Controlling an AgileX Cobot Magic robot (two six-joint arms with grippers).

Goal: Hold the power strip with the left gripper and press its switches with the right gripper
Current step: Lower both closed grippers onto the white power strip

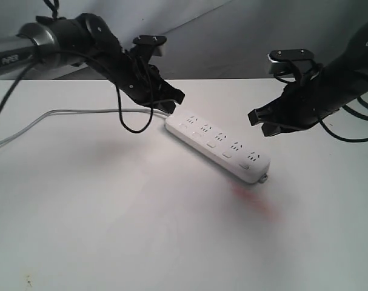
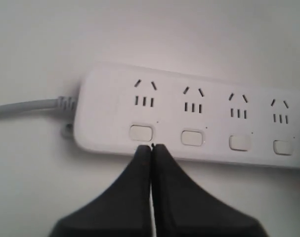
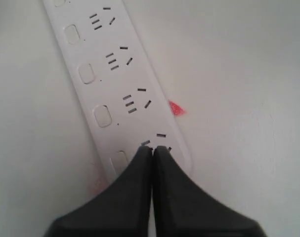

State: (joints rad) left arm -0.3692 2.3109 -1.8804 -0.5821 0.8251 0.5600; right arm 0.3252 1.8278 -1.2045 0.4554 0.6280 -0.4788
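**Q:** Where is the power strip, and what holds it?

**A:** The long white plastic power strip with rounded ends [image 1: 218,147] lies flat on the plain white desk [image 1: 111,230], running from centre-far toward right-near, its grey cord [image 1: 68,114] trailing off to the left. Nothing grips it. The left gripper [image 2: 150,148], a black two-finger claw, has its fingers pressed together on nothing, tips in the air above the strip's cord end. They do not touch the casing.

**Q:** And the right arm?

**A:** The right gripper [image 3: 152,149], also a black claw, is likewise pinched together and empty. It hangs above the strip's right end, apparently clear of it.

**Q:** Which step is this?

**A:** Probably bringing the grippers over the strip before any pressing. Next, the left tips likely need to bear down on the cord end, then the right should lower its tips onto a switch rather than the socket holes.
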